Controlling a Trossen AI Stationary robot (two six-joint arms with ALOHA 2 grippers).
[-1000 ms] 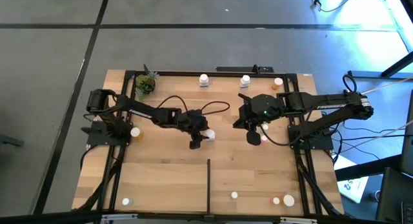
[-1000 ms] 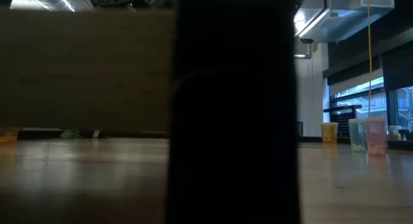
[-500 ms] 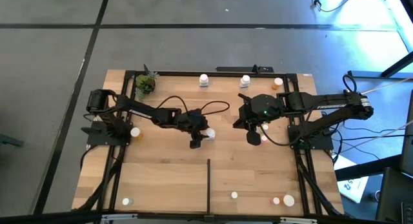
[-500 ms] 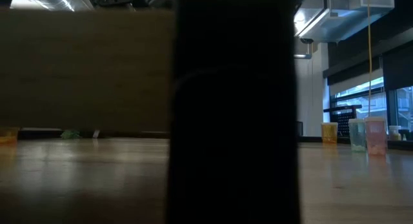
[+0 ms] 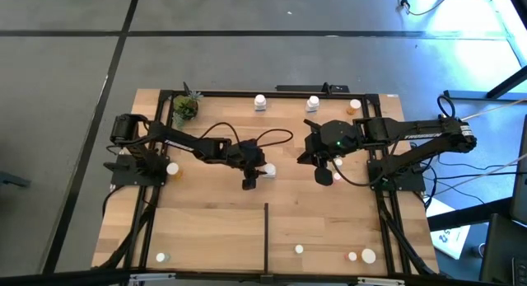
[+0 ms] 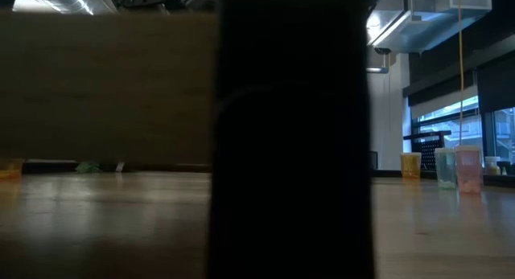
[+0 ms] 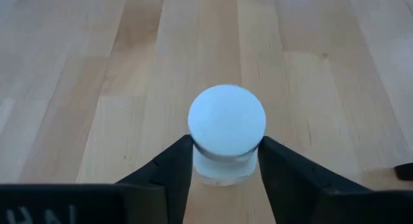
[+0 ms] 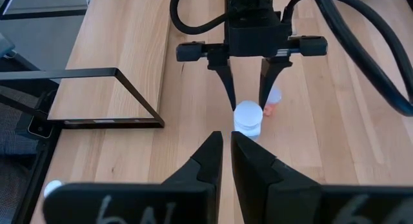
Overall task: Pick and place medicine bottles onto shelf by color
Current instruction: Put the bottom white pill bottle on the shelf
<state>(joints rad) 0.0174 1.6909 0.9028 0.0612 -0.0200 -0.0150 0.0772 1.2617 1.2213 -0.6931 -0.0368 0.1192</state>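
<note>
A small medicine bottle (image 7: 226,121) with a white cap stands upright on the light-wood shelf (image 5: 206,228), near its middle. My left gripper (image 7: 226,161) reaches in from the table's left and is closing on it; the right wrist view shows the same bottle (image 8: 248,117) between its fingers. My right gripper (image 8: 226,153) hovers shut above the boards to the right, facing the left gripper. Another white bottle (image 5: 337,175) shows beside it. An orange bottle (image 8: 273,102) lies just behind the upright one. My left gripper is closing on the bottle's body just under the white cap (image 7: 222,166) between its two fingers (image 7: 175,164), one on each side. The fingers slant down from the table's left. The bottle stands upright with its base on the wood.
Bottles stand along the far bar (image 5: 260,101) (image 5: 313,103) (image 5: 355,106), along the near edge (image 5: 161,257) (image 5: 299,250) (image 5: 368,255), and by the left arm's base (image 5: 172,168). A potted plant (image 5: 185,109) is at the far left corner. A thin black divider (image 5: 265,236) runs from the near edge.
</note>
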